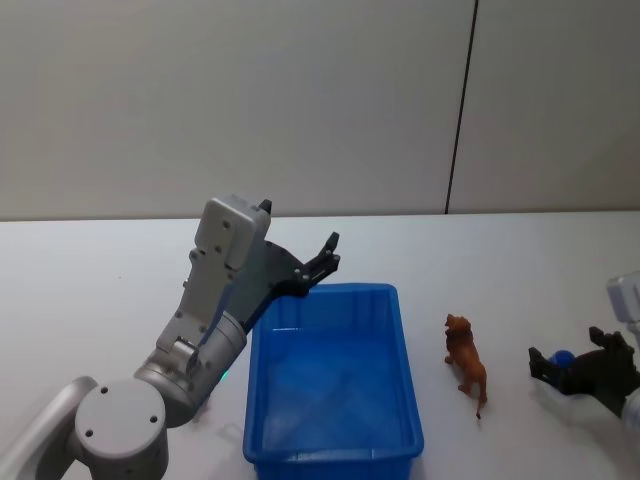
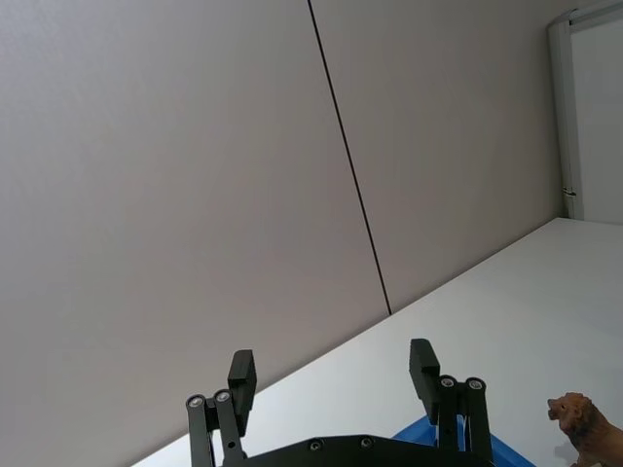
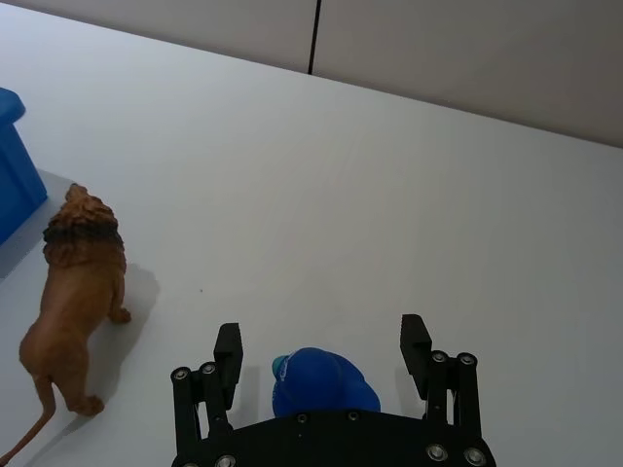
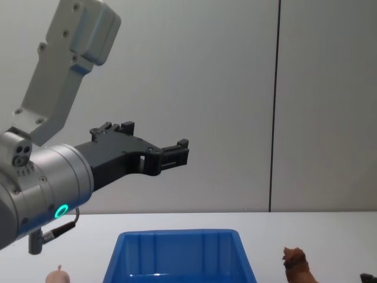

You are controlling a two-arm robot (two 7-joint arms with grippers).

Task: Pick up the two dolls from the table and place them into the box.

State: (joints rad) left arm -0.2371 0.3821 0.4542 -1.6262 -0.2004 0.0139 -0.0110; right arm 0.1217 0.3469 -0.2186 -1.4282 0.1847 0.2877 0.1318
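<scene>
The reddish-brown lion doll (image 1: 466, 362) stands on the white table (image 1: 520, 270), just right of the blue box (image 1: 402, 370). It also shows in the right wrist view (image 3: 78, 302), and its head shows in the chest view (image 4: 294, 263). The pale peach doll (image 4: 58, 276) lies low on the table, left of the box (image 4: 177, 253). My left gripper (image 1: 325, 258) hangs open and empty above the box's far left corner. At the table's right, my right gripper (image 1: 560, 368) is open, and a rounded blue thing (image 3: 321, 381) sits between its fingers.
A grey wall with a dark vertical seam (image 1: 460, 110) stands behind the table. In the head view the raised left arm (image 1: 215, 320) covers the table left of the box. White tabletop stretches beyond the lion (image 3: 409, 195).
</scene>
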